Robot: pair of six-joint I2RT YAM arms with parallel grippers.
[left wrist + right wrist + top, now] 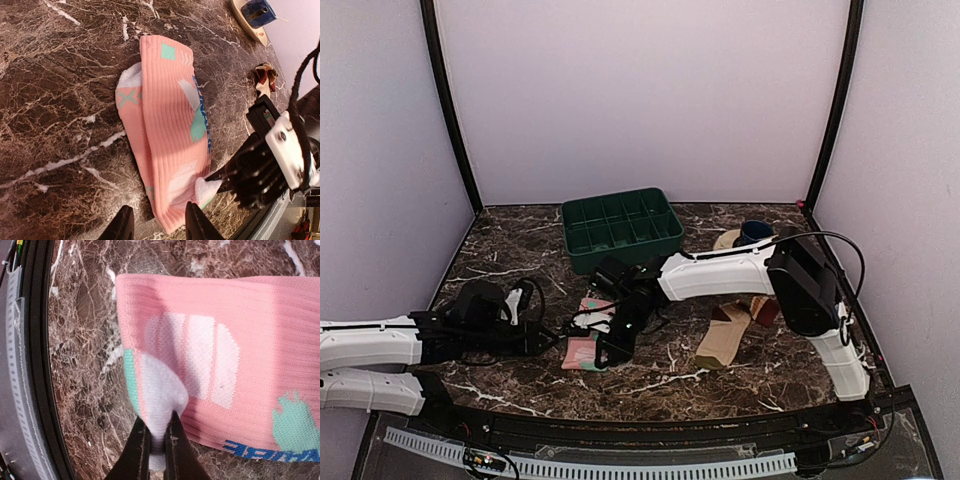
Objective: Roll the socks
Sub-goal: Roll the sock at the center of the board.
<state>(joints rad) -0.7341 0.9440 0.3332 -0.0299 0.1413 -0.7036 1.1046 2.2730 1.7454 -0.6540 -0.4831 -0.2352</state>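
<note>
The pink sock (586, 347) with teal and white patches lies folded flat on the marble table, left of centre. My right gripper (157, 450) is shut on its white corner (160, 395), pinching the fabric up at the sock's near end. That same gripper (235, 177) shows in the left wrist view, holding the white tip. My left gripper (159, 227) stands open at the pink sock's (170, 130) near end. Its right finger (197, 222) overlaps the sock's edge and its left finger (122, 225) is over bare marble. The tan sock (725, 336) with maroon ends lies flat to the right, untouched.
A dark green compartment tray (620, 228) stands behind the socks at centre back. A blue cup on a beige dish (748, 235) sits at the back right. The right arm (720, 275) stretches across the table over the tan sock. The table's front rail (30, 365) runs close by.
</note>
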